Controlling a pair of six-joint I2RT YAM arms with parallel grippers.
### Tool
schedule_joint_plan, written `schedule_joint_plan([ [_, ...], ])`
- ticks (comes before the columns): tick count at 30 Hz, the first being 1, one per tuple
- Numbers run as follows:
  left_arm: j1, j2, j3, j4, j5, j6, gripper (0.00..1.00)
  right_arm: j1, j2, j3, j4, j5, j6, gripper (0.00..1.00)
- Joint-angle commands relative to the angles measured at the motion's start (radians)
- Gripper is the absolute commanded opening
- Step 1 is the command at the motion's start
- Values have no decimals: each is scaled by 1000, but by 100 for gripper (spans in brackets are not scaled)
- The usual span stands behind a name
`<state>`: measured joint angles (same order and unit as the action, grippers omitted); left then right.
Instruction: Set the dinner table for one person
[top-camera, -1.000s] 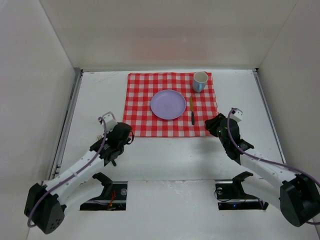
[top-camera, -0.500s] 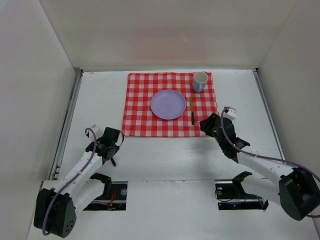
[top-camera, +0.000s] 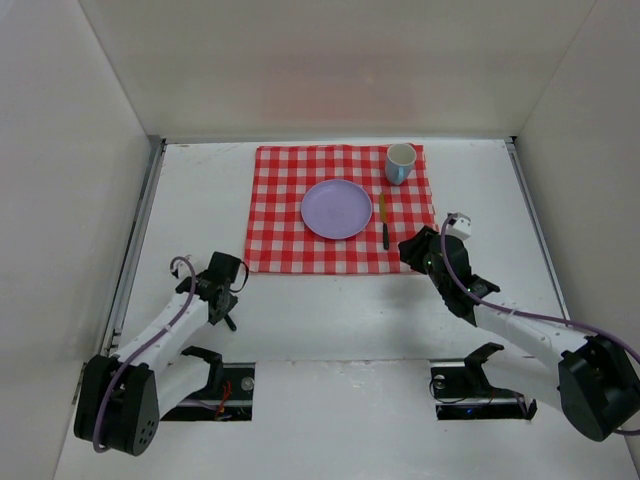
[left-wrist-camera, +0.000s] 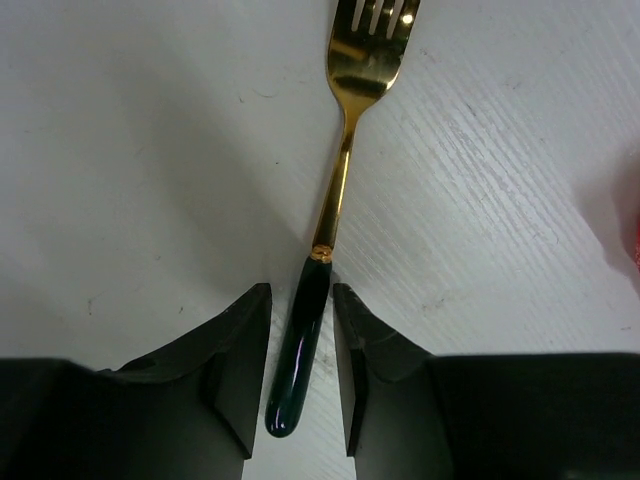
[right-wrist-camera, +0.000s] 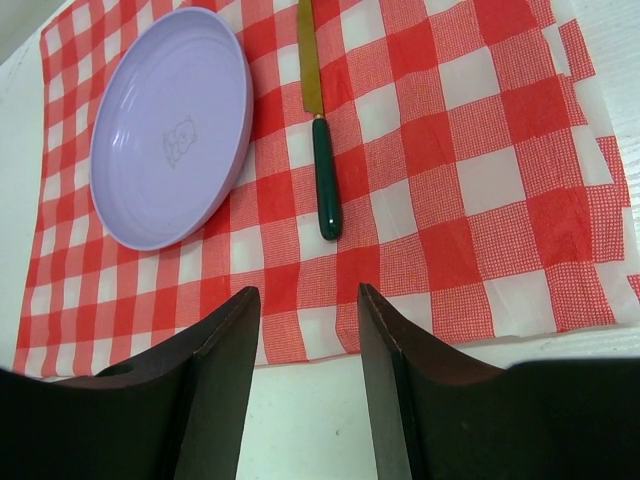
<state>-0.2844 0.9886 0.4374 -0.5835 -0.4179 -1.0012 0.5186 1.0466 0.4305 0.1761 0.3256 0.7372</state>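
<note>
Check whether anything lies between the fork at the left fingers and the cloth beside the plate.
Nothing visible does. The fork lies on bare table between the fingers of the left gripper, and the cloth left of the plate is uncovered.

I logged the left hand (top-camera: 228, 272) drawn back from the near-left corner of the checked cloth (top-camera: 340, 208), leftward and toward its base, then eased slightly back to the right. The right hand (top-camera: 406, 250) shifted left, ending at the cloth's near-right corner.
</note>
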Motion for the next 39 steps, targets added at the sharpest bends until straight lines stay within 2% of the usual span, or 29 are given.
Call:
schedule_joint_plan([
  [1, 8, 45, 17, -9, 42, -1, 27, 8, -23, 36, 45, 6, -7, 50],
  [3, 9, 61, 3, 23, 54, 4, 23, 7, -26, 34, 46, 7, -7, 50],
  [5, 14, 61, -18, 57, 73, 4, 15, 2, -26, 33, 48, 6, -4, 50],
  [8, 17, 10, -23, 60, 62, 13, 6, 1, -20, 31, 51, 6, -2, 50],
  [13, -11, -169, 29, 36, 16, 99, 4, 4, -14, 33, 52, 6, -2, 51],
  [16, -57, -167, 104, 77, 8, 170, 4, 5, -13, 34, 53, 6, -2, 51],
  [18, -100, -110, 156, 161, 19, 232, 4, 7, -13, 34, 53, 6, -2, 51],
  [21, -161, 68, 298, 279, 44, 402, 5, 1, -10, 33, 54, 6, -1, 51],
  [24, -195, 249, 450, 342, 53, 579, 6, 7, -7, 34, 54, 10, -4, 51],
  [27, -204, 436, 593, 372, 105, 677, 6, 4, 7, 34, 56, 12, -2, 51],
  [33, -212, 706, 791, 363, 189, 746, 6, 5, 6, 34, 56, 21, -7, 51],
  [39, -204, 846, 874, 356, 188, 777, 6, 7, 7, 39, 56, 29, -13, 51],
])
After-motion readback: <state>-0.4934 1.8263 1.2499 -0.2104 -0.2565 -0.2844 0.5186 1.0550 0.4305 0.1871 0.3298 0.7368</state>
